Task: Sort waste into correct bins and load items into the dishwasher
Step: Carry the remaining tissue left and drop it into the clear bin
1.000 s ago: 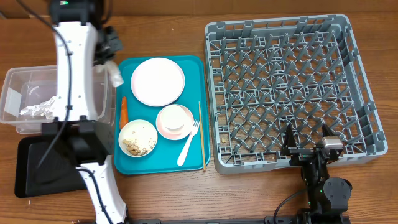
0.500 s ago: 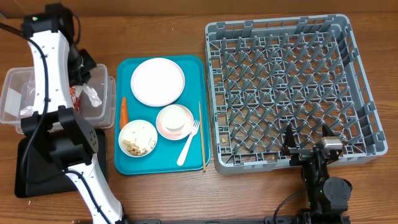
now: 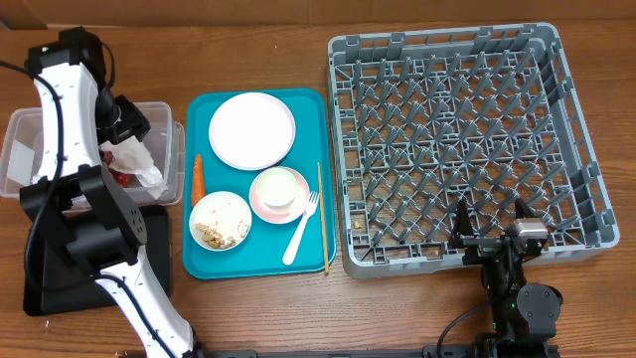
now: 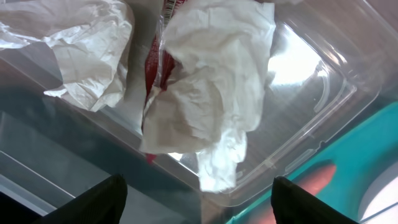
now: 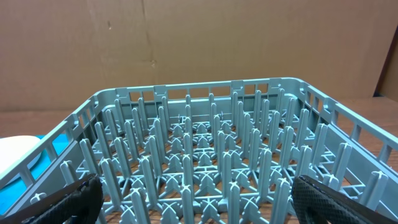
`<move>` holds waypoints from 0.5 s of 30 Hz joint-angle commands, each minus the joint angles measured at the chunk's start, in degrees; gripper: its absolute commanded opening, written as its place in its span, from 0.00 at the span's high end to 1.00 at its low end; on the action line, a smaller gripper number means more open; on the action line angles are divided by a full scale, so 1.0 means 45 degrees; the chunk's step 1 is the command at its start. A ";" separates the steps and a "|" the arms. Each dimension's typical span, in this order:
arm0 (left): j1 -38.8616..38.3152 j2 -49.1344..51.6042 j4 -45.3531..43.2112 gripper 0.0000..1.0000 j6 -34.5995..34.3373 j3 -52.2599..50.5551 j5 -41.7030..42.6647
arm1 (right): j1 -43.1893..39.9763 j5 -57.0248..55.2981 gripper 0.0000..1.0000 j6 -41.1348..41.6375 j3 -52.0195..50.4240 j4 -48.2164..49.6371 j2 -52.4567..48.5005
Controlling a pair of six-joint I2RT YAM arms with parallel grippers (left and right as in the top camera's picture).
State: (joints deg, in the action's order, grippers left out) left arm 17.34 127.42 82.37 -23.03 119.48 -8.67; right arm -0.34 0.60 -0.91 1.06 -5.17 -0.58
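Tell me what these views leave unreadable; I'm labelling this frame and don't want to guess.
- Black tray: overhead, the left arm covers much of it, so its contents are unknown.
- Red-and-white wrapper: left wrist, crumpled paper hides most of it; print unreadable.
- Scraps in the bowl: overhead, too small to identify.
- White dish: right wrist, cut off by the left edge; which one is unclear.

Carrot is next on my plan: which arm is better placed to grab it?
Left: the left pincer hangs open over the clear tub beside the carrot; the right pincer sits far off at the dish rack.
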 commanded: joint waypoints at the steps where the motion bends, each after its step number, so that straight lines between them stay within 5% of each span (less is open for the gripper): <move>1: -0.0034 0.0015 -0.0039 0.23 0.0578 -0.0024 0.0063 | -0.0039 -0.0121 0.00 -0.0044 -0.0136 0.0073 0.0092; 8: -0.0189 -0.0821 0.0131 0.30 0.2424 0.0238 0.2550 | -0.0034 -0.0121 0.00 -0.0044 -0.0136 0.0073 0.0092; 15: -0.1627 -0.3517 0.1326 0.29 0.2613 0.0233 0.3215 | -0.0039 -0.0117 0.00 -0.0044 -0.0136 0.0073 0.0092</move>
State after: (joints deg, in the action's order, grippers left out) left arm 14.02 118.87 86.35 -13.28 119.50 2.15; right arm -0.36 0.60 -0.89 1.06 -5.19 -0.58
